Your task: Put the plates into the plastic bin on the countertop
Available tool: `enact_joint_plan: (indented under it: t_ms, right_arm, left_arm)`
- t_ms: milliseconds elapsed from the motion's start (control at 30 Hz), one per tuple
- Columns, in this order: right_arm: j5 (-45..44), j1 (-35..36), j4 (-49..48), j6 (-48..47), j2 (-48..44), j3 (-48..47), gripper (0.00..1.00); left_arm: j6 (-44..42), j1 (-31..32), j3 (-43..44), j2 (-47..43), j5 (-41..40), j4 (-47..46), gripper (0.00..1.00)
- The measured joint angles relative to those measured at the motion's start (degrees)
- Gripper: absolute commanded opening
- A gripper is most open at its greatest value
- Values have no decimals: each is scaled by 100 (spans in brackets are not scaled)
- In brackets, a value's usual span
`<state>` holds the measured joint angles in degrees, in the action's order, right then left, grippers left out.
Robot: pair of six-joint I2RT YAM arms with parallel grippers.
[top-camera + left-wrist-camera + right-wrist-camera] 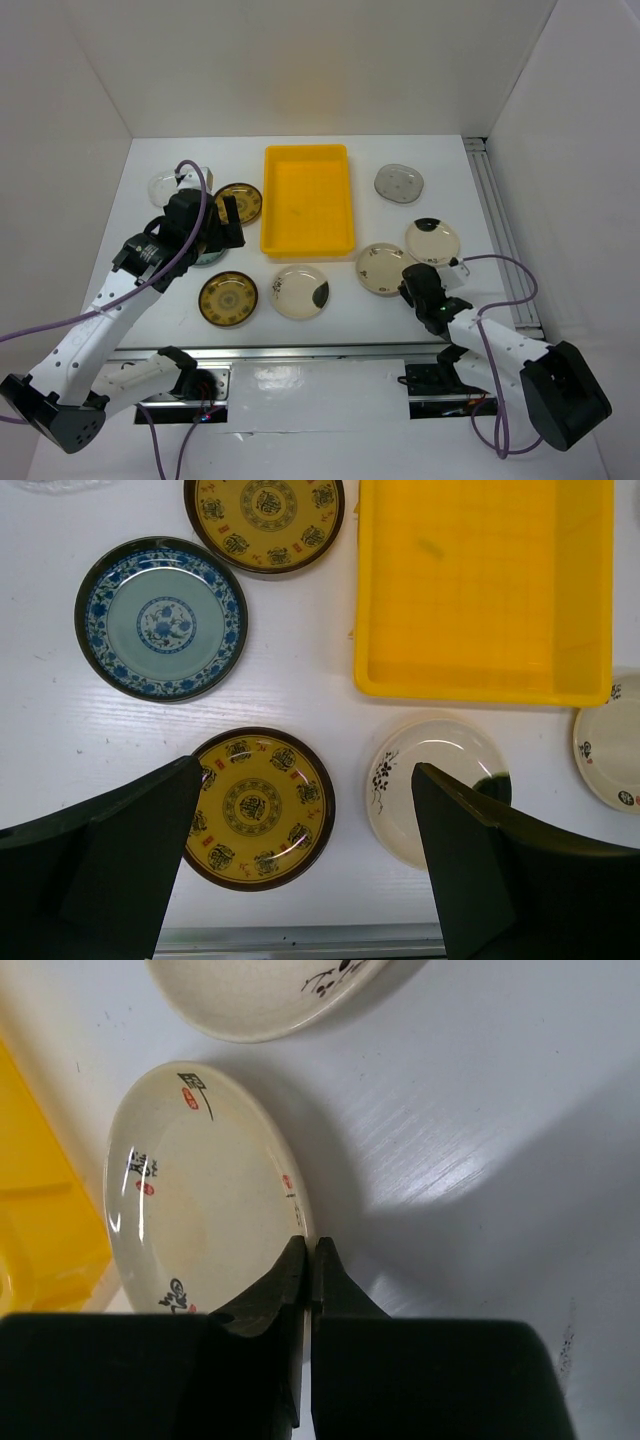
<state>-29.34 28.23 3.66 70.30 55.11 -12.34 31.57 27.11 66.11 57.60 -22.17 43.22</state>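
Note:
The yellow bin [308, 200] stands mid-table and holds nothing. My right gripper [412, 281] is shut on the near rim of a cream plate [383, 266] right of the bin; the right wrist view shows the fingers [310, 1245] pinching that plate [200, 1200]. My left gripper [218, 232] is open and empty, above a blue patterned plate [162, 618]. Its fingers [300, 860] frame a gold-brown plate [258, 808] and a cream plate with a black patch [435, 785]. A second gold-brown plate [238, 203] lies left of the bin.
A grey plate [399, 183] and another cream plate with a black patch [433, 240] lie right of the bin. A clear glassy plate [165, 185] lies at the far left. White walls enclose the table; a metal rail [300, 352] runs along the near edge.

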Motion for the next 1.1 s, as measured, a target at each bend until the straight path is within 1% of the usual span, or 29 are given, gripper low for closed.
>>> enact_joint_plan:
  t_ms: [133,367,467,633,733,867,933,1100]
  right_arm:
    - [-24,22,273,190,-236,-11,0]
    - [-435,271,1665,448,-1139,-280,0]
    - [-645,382,2127,442,-1386,-592,0]
    - [-872,632,2428,201,-1517,-1196,0]
    - [-938,844,2396,-101,-1593,-1453,0]
    - [-890,1139,2153,-597,-1622,-1515,0]
    - [-822,1307,1869,-859,-1497,-1515,0]
    - [-713,1840,1182,-1204,-1032,-1515,0]
  left_arm:
    - [0,0,0,0,2,0,100]
    - [-17,0,0,0,92,-9,100]
    - [-42,0,0,0,216,-66,100]
    - [-195,0,-26,2,575,-186,100]
    - [-321,2,-72,42,896,-256,100]
    - [-474,0,-87,201,1425,-385,100]
    - [-535,2,-87,262,1663,-426,100]
    - [-605,2,-87,269,1853,-479,100]
